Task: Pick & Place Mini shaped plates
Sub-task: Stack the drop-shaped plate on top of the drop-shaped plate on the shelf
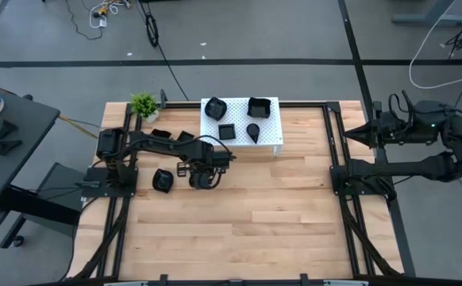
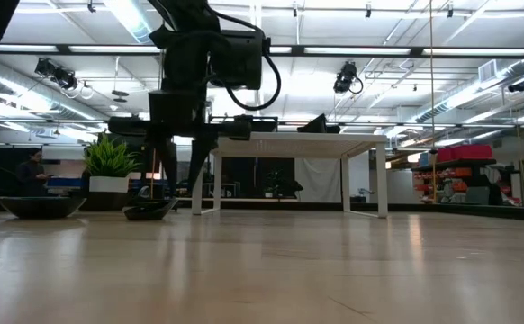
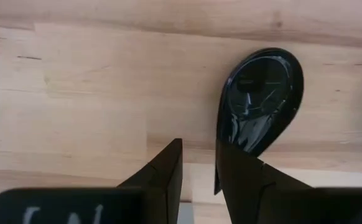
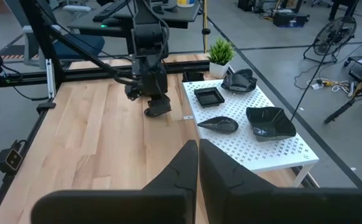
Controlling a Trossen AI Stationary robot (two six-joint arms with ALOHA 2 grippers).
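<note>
A glossy black teardrop plate [image 3: 262, 93] lies flat on the wooden table, also low in the low view [image 2: 149, 212]. My left gripper [image 3: 199, 146] points down over its narrow end, left of the table's middle [image 1: 203, 175]. It is open by a narrow gap, one finger over the plate's narrow end and the other outside its rim. A rounded black plate [image 1: 162, 181] sits on the table just to its left. Four more black plates rest on the white perforated stand [image 1: 272, 141]. My right gripper [image 4: 198, 149] is shut and empty, parked at the table's right edge [image 1: 374, 131]. My left gripper comes at the teardrop plate from above, pointing down, its fingers on either side of the rim at the narrow end [image 3: 218, 168]. One finger [image 3: 243, 180] covers that end. I cannot tell whether it touches the plate, which lies on the table.
Two more small black plates [image 1: 159, 133] [image 1: 185, 137] lie behind the left arm, near a small green potted plant [image 1: 144, 103] at the far left corner. The stand occupies the far middle. Bare wood stretches across the near half and the right of the table.
</note>
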